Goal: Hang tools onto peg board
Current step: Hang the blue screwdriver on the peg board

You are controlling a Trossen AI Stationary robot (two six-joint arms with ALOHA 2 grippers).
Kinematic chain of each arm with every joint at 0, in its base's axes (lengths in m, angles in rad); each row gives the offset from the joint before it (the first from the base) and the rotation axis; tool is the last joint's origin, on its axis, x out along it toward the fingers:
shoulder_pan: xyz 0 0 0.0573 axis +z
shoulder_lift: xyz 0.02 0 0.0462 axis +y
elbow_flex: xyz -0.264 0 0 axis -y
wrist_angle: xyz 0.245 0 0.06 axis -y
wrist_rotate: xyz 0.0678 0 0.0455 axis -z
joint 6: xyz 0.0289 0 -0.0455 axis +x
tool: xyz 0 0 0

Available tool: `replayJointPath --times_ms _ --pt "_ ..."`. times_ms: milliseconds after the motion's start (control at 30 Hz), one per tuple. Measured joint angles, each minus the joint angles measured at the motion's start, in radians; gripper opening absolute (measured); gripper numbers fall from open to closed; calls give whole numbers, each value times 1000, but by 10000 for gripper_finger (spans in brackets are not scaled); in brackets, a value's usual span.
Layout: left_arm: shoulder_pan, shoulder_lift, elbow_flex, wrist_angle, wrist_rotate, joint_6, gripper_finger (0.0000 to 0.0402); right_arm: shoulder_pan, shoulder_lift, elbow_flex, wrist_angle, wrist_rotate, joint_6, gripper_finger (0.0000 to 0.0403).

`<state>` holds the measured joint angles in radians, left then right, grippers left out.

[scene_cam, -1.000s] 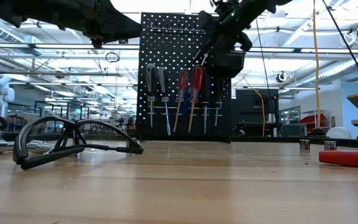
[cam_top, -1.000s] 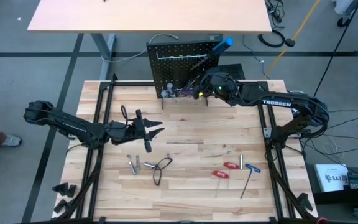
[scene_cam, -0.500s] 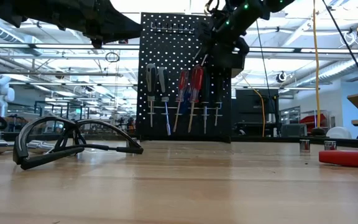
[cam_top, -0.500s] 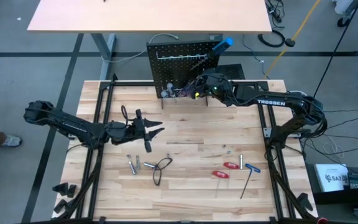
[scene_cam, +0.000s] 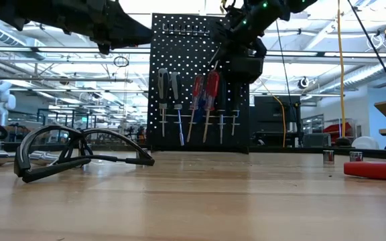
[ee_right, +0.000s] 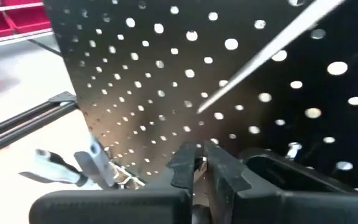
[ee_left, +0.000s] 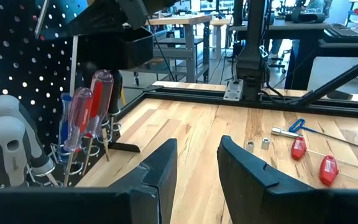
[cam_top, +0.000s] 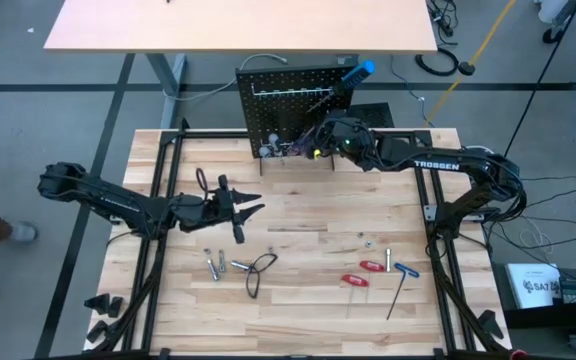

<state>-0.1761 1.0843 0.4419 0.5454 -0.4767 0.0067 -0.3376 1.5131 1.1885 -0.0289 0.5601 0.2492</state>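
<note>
- While the left arm waits over the bench, the right gripper sits right up against the face of the peg board, jaws pinched tight together with nothing visibly between them.
- Just ahead of those clenched jaws, the red-handled screwdrivers hang on the board, handles up, shafts pointing down, long axis close to vertical with a slight lean.
- Beside them the grey-handled drivers hang the same way, tips toward the bench.
- Above the right jaws a blue handle sticks up and out from the board's top corner, axis slanted.
- The left gripper hovers well clear of the board, jaws parted and holding nothing.
- Close below the left jaws, the black-framed safety glasses lie with small silver bits beside them.
- Far off from both jaws, two short red tools and a blue-handled hex key lie on the bench, the key's long shaft running diagonally toward the near edge.
</note>
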Motion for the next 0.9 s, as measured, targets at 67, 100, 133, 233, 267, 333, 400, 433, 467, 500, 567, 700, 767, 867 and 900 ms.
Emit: replayJointPath --times_ms 67,100,133,233,267,333,400,433,467,500,567,700,767,867,900 --pt "0 0 0 -2 0 0 118 1 0 0 4 0 1 13" --pt "0 0 0 -2 0 0 118 3 0 0 6 1 1 12" --pt "0 0 0 -2 0 0 118 5 0 0 7 2 1 10" --pt "0 0 0 -2 0 1 118 14 -2 0 8 5 -5 6" --pt "0 0 0 -2 0 3 118 18 -6 -1 7 8 -7 6" --pt "0 0 0 -6 0 3 118 27 -12 -2 8 17 -10 6" --pt "0 0 0 -10 0 3 118 41 -18 -2 28 46 -28 6" --pt "0 0 0 -11 0 3 118 51 -22 -2 42 68 -43 5" --pt "0 0 0 -10 0 3 118 60 -28 -2 54 87 -58 5" --pt "0 0 0 -10 0 3 118 67 -33 -2 56 97 -65 4" --pt "0 0 0 -10 0 4 118 78 -39 -2 70 108 -78 4" --pt "0 0 0 -8 0 8 118 99 -71 -2 64 127 -87 4" --pt "0 0 0 -2 0 8 118 115 -86 -2 62 135 -100 4" --pt "0 0 0 -1 0 8 118 141 -111 -2 63 133 -101 4" --pt "0 0 0 -1 0 9 118 150 -120 -2 65 132 -101 4"
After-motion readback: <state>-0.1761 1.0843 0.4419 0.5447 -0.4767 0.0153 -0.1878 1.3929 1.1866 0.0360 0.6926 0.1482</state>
